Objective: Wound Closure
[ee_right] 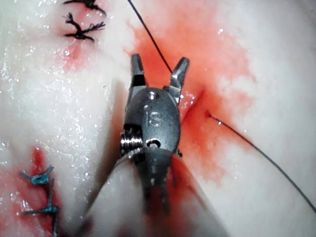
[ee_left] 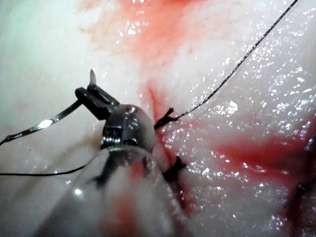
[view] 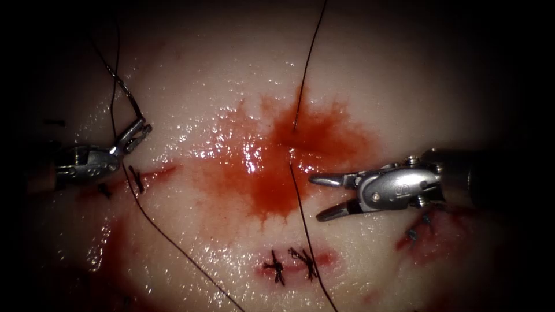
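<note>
- Left steel needle driver (view: pixel 134 134): jaws clamped on the thin curved steel needle (view: pixel 128 95), gripped near one end, the short sharp tip (ee_left: pixel 92 76) poking just past the jaws in the left wrist view; needle clear of the tissue, held above it, well left of the cut.
- Right steel needle driver (view: pixel 326 197): jaws spread wide, gripping nothing, just right of the cut and of the thread.
- Dark thin suture thread (view: pixel 302 202): entering the pale glistening pork tissue (view: pixel 191 75) at the red-stained cut (view: pixel 293 136), another strand trailing down from the needle.
- Red fluid (view: pixel 272 173): pooled around the cut.
- Dark knotted stitches (view: pixel 277 267): lower down on the tissue.
- Judged step: stitch passed, needle free, thread slack.
- Next move calls for a firm hold on thread without snagging.
</note>
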`<move>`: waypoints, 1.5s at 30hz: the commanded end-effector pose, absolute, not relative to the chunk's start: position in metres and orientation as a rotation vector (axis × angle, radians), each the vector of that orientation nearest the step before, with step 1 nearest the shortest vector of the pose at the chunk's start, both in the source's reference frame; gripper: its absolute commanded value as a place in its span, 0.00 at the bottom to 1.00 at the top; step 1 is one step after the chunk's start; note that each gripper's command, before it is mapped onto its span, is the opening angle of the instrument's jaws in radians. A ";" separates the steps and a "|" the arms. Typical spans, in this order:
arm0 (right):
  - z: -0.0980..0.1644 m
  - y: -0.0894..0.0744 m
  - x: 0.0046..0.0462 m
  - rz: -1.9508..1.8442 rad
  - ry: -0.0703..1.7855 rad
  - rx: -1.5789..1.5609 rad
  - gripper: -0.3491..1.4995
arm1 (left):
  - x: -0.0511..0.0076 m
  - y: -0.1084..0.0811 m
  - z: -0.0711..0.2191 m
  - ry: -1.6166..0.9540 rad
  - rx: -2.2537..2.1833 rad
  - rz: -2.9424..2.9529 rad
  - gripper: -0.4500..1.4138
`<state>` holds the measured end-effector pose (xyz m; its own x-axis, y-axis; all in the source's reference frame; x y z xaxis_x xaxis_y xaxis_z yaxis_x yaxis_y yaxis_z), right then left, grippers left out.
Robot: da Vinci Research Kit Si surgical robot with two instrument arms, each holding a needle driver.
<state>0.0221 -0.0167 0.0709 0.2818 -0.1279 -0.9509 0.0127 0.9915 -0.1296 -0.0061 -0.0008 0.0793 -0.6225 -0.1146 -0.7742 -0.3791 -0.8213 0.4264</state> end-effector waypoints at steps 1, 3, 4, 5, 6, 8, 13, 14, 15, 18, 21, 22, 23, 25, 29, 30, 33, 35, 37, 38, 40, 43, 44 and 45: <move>0.073 -0.016 0.0235 -0.099 1.284 -0.109 0.97 | -0.0067 -0.001 0.080 0.865 -1.285 2.555 0.00; 0.075 -0.015 0.0239 -0.100 1.277 -0.115 0.97 | -0.0067 -0.001 0.080 0.865 -1.285 2.555 0.00; 0.075 -0.015 0.0239 -0.100 1.277 -0.115 0.97 | -0.0067 -0.001 0.080 0.865 -1.285 2.555 0.00; 0.075 -0.015 0.0241 -0.100 1.275 -0.118 0.97 | -0.0067 -0.001 0.080 0.865 -1.285 2.555 0.00; 0.076 -0.015 0.0243 -0.103 1.274 -0.121 0.96 | -0.0067 -0.001 0.080 0.865 -1.285 2.555 0.00; 0.077 -0.015 0.0248 -0.107 1.273 -0.125 0.96 | -0.0067 -0.001 0.080 0.865 -1.285 2.555 0.00; 0.078 -0.016 0.0258 -0.125 1.267 -0.128 0.95 | -0.0066 -0.001 0.080 0.865 -1.284 2.555 0.00; 0.078 -0.016 0.0263 -0.130 1.264 -0.130 0.95 | -0.0066 -0.001 0.080 0.865 -1.284 2.555 0.00; 0.078 -0.016 0.0263 -0.130 1.264 -0.130 0.95 | -0.0066 -0.001 0.080 0.865 -1.284 2.555 0.00; 0.079 -0.017 0.0272 -0.147 1.243 -0.120 0.93 | -0.0066 -0.001 0.080 0.865 -1.284 2.556 0.00; 0.079 -0.017 0.0273 -0.149 1.240 -0.120 0.88 | -0.0065 -0.001 0.080 0.865 -1.283 2.556 0.00; 0.079 -0.017 0.0269 -0.154 1.245 -0.116 0.59 | -0.0065 -0.001 0.080 0.864 -1.287 2.556 0.00; 0.079 -0.017 0.0267 -0.152 1.240 -0.120 0.34 | -0.0065 -0.001 0.080 0.864 -1.287 2.556 0.00; 0.078 -0.017 0.0259 -0.135 1.212 -0.138 0.00 | -0.0065 -0.001 0.080 0.865 -1.287 2.556 0.00; 0.078 -0.017 0.0251 -0.132 1.187 -0.134 0.00 | -0.0066 -0.001 0.080 0.860 -1.286 2.551 0.00; 0.078 -0.017 0.0251 -0.132 1.187 -0.134 0.00 | -0.0066 -0.001 0.080 0.860 -1.286 2.551 0.00; 0.076 -0.019 0.0241 -0.147 1.193 -0.122 0.00 | -0.0066 -0.001 0.080 0.861 -1.286 2.551 0.00; 0.074 -0.021 0.0232 -0.160 1.202 -0.111 0.00 | -0.0066 -0.001 0.080 0.860 -1.289 2.551 0.00; 0.072 -0.022 0.0225 -0.177 1.211 -0.108 0.00 | -0.0067 -0.001 0.080 0.858 -1.287 2.554 0.00; 0.071 -0.023 0.0222 -0.184 1.215 -0.105 0.00 | -0.0067 -0.001 0.080 0.859 -1.287 2.554 0.00; 0.069 -0.026 0.0218 -0.196 1.223 -0.101 0.00 | -0.0068 -0.001 0.080 0.859 -1.290 2.553 0.00; 0.067 -0.028 0.0220 -0.224 1.224 -0.079 0.00 | -0.0069 -0.001 0.080 0.859 -1.288 2.553 0.00; 0.066 -0.028 0.0222 -0.239 1.223 -0.067 0.00 | -0.0069 -0.001 0.080 0.860 -1.288 2.553 0.00; 0.065 -0.030 0.0226 -0.265 1.222 -0.052 0.00 | -0.0070 -0.001 0.080 0.857 -1.290 2.556 0.00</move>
